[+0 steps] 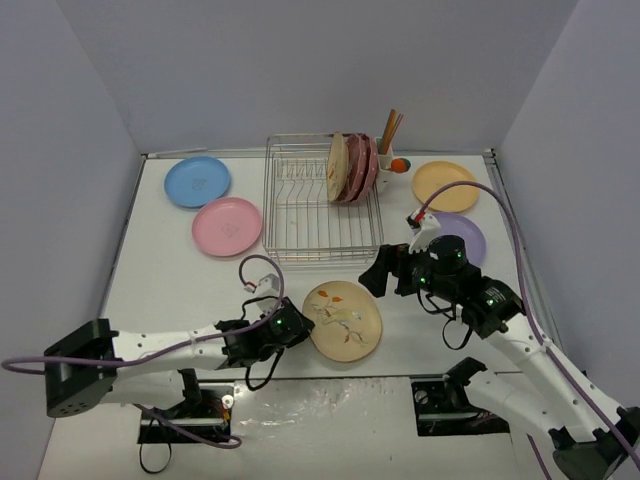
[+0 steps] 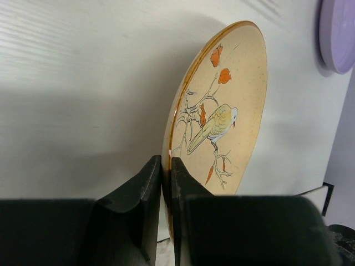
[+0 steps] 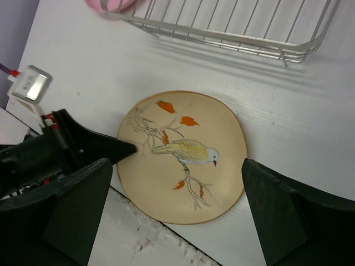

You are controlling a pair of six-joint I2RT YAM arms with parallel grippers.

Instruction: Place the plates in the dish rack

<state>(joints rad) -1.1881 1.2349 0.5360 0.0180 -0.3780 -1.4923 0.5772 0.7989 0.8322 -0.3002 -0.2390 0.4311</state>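
A beige plate with a bird and leaf print (image 1: 343, 320) lies near the table's front edge. My left gripper (image 1: 305, 325) is shut on its left rim; in the left wrist view the fingers (image 2: 165, 163) pinch the plate (image 2: 222, 122) edge-on. My right gripper (image 1: 385, 265) is open and empty, hovering above the same plate (image 3: 183, 138), its jaws (image 3: 177, 166) spread wide but narrower than the plate. The wire dish rack (image 1: 300, 215) stands at the back centre with several plates (image 1: 352, 168) upright in its right end. I cannot tell whether the held plate is off the table.
A blue plate (image 1: 197, 181) and a pink plate (image 1: 227, 226) lie left of the rack. An orange-yellow plate (image 1: 445, 186) and a lavender plate (image 1: 465, 238), partly hidden by my right arm, lie to its right. A white utensil cup (image 1: 385, 160) hangs on the rack. Walls enclose three sides.
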